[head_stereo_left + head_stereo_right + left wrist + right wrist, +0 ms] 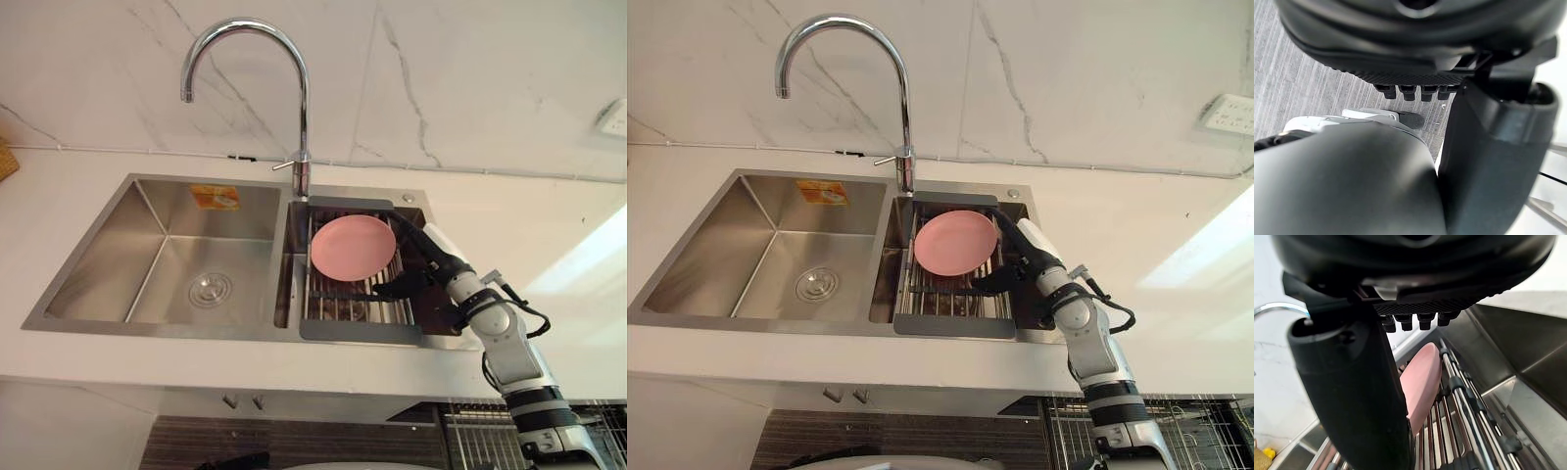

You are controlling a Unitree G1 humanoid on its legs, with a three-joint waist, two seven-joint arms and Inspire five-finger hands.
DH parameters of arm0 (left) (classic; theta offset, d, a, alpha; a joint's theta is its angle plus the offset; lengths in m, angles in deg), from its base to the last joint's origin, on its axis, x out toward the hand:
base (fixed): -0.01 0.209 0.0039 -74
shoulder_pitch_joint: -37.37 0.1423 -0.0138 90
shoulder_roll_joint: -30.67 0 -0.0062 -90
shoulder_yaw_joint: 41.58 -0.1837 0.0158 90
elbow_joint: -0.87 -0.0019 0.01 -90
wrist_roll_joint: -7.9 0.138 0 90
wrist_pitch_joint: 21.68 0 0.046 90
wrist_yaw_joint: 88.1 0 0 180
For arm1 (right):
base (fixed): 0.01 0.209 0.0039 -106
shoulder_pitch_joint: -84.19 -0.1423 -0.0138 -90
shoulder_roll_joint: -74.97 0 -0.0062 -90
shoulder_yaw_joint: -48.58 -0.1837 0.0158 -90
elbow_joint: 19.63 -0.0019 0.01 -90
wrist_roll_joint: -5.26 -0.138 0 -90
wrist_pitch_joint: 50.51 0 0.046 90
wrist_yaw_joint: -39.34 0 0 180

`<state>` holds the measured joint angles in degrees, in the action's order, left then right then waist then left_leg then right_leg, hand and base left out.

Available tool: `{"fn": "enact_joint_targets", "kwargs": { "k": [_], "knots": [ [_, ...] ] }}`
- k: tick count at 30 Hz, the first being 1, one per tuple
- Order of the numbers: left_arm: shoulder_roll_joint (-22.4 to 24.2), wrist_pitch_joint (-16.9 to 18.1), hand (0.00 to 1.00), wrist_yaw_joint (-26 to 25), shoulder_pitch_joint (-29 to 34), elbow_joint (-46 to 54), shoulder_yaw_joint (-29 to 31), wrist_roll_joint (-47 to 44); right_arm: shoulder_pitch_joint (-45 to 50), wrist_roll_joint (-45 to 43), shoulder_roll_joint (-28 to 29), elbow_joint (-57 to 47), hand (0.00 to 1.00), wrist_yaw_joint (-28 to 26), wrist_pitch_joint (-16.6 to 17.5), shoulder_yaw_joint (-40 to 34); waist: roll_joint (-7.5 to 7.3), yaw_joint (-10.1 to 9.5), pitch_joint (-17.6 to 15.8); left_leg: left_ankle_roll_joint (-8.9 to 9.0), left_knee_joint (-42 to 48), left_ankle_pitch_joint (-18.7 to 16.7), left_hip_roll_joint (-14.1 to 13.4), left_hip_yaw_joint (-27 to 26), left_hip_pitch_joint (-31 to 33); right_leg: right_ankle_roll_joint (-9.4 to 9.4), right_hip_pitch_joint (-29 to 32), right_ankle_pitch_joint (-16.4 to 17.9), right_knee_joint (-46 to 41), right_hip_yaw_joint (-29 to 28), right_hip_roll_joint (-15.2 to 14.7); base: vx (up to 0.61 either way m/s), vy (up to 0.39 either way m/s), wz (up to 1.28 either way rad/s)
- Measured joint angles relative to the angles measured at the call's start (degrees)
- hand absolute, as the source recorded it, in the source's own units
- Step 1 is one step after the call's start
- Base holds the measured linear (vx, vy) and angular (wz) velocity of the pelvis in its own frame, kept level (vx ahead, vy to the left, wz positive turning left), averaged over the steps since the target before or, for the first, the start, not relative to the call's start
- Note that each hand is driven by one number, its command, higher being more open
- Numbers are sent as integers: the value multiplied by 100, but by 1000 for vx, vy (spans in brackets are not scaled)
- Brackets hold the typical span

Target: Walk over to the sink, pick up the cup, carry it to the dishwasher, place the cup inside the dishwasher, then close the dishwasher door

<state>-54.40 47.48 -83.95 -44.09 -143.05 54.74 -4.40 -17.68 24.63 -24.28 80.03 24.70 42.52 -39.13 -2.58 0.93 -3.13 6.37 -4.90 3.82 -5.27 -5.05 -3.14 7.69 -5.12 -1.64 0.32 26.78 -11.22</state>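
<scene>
Sink rack (345, 311), right hand (437, 262) beside pink plate (353, 247)

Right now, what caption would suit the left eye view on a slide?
Robot's right hand beside a pink plate on the drying rack over the sink.

Sink (157, 245): stainless steel with two basins, sitting sunk into a white counter against a marbled wall. The left basin is the larger one and is showing a round drain in its floor.
Right basin (1024, 304): is carrying a metal drying rack (338, 304) that is spanning it from front to back.
Plate (353, 247): pink, round and shallow. It is lying face up on the rear part of the drying rack, close to the basin's back wall, with its rim resting on the bars.
Dishwasher rack (1176, 421): wire grid, showing below the counter's front edge, to the right of the sink.
</scene>
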Motion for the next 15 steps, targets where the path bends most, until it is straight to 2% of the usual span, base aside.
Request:
{"fn": "enact_joint_targets", "kwargs": {
  "k": [11,15],
  "knots": [
    [2,-22,100,53,14,57,-6,58,-228,38,-194,126,100,-122,34,43,6,8,-7,-1,-2,20,44,-18,15,17,-5,-60,48,2,-37,-4,0,1],
    [1,-74,100,56,42,149,-18,58,-276,594,-202,157,100,-108,206,57,6,8,-12,-6,-3,27,48,-23,22,15,-5,-80,68,-3,-35,0,0,0]
  ]
}}
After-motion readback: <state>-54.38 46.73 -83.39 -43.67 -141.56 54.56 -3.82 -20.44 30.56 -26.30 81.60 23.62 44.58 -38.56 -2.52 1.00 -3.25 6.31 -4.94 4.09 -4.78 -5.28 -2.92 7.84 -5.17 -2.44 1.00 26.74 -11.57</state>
